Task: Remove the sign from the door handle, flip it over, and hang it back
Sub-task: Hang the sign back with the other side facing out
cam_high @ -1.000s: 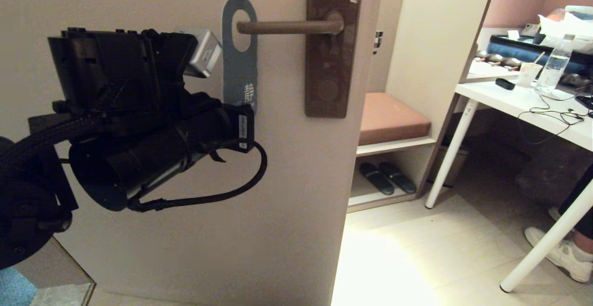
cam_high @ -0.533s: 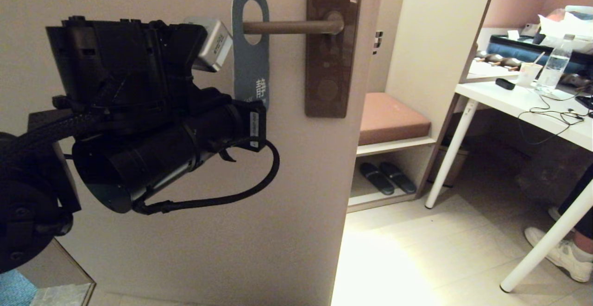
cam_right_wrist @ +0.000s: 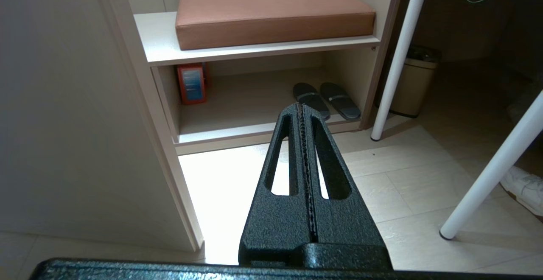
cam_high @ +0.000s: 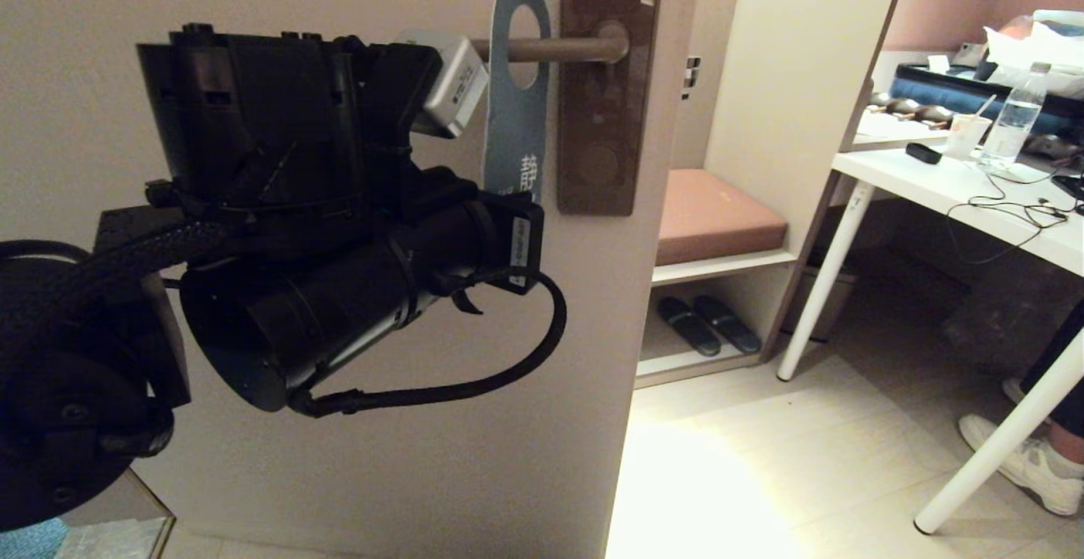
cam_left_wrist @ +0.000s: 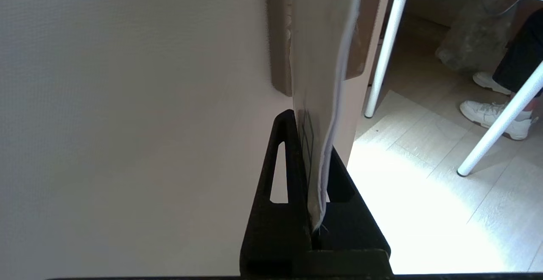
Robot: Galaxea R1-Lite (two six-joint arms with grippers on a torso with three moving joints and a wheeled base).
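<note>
The sign point(cam_high: 514, 93), threaded on the door handle point(cam_high: 550, 49), is being clamped by the left gripper point(cam_left_wrist: 314, 174); a slipping edge grip could drop it.

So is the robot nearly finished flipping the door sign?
Nearly. The sign already hangs with its hole around the door handle, pushed close to the backplate. The left gripper is shut on its bottom edge. Left: let go and back away.
</note>
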